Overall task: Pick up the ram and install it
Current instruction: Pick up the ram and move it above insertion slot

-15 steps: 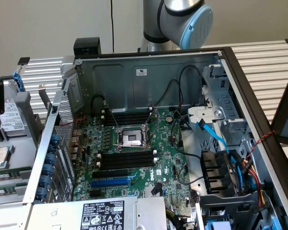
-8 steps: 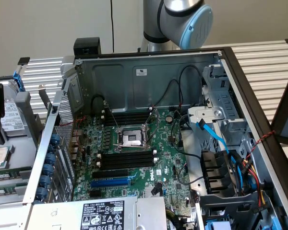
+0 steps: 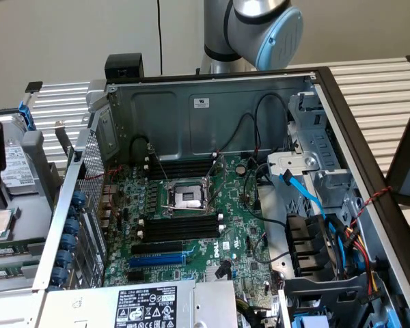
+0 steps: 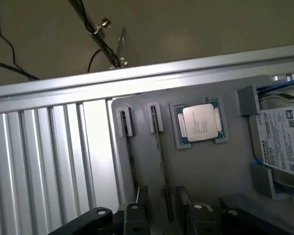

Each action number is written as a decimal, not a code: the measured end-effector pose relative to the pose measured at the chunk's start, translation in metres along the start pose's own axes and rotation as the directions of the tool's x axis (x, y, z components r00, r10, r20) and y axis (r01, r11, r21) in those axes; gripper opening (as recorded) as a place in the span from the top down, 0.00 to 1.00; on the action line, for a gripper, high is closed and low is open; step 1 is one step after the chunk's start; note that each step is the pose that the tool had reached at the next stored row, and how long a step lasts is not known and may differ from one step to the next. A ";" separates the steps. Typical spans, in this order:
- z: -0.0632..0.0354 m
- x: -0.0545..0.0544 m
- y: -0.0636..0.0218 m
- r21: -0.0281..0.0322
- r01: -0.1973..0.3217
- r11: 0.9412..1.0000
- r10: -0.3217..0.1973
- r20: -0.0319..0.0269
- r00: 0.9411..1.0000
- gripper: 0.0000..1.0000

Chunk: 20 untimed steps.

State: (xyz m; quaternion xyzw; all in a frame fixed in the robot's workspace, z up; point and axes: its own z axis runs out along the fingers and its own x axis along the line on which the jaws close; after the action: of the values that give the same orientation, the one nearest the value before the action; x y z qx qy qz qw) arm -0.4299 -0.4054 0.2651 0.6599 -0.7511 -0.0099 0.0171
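Note:
Two rams stand on edge in a grey holder tray (image 4: 206,171), seen as thin dark strips: one ram (image 4: 131,161) and a second ram (image 4: 161,161) beside it. My gripper (image 4: 161,205) is open and straddles the near end of the second ram, one finger (image 4: 142,198) on each side with a gap to the stick. In the exterior view the open computer case (image 3: 212,102) shows the green motherboard (image 3: 242,232) with empty black memory slots (image 3: 181,227) below the CPU socket (image 3: 188,198) and more slots (image 3: 181,167) above it.
The tray also holds a CPU chip (image 4: 200,122) and a hard drive (image 4: 281,139). A slatted aluminium table (image 4: 44,161) lies beside it. In the case are a blue expansion slot (image 3: 157,260), loose black and blue cables (image 3: 307,198) and a drive cage (image 3: 321,157). The arm's joint (image 3: 266,24) stands behind the case.

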 end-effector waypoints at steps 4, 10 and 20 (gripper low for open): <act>0.0031 0.000 -0.0001 0.001 0.068 0.998 -0.068 -0.003 0.998 0.64; 0.0112 0.001 -0.0005 0.000 0.155 0.988 -0.155 -0.006 0.988 0.64; 0.0255 0.026 -0.0047 0.001 0.179 0.984 -0.179 -0.006 0.984 0.64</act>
State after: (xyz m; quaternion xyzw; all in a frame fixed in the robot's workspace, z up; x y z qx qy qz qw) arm -0.4295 -0.4318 0.2397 0.7249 -0.6886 -0.0089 0.0181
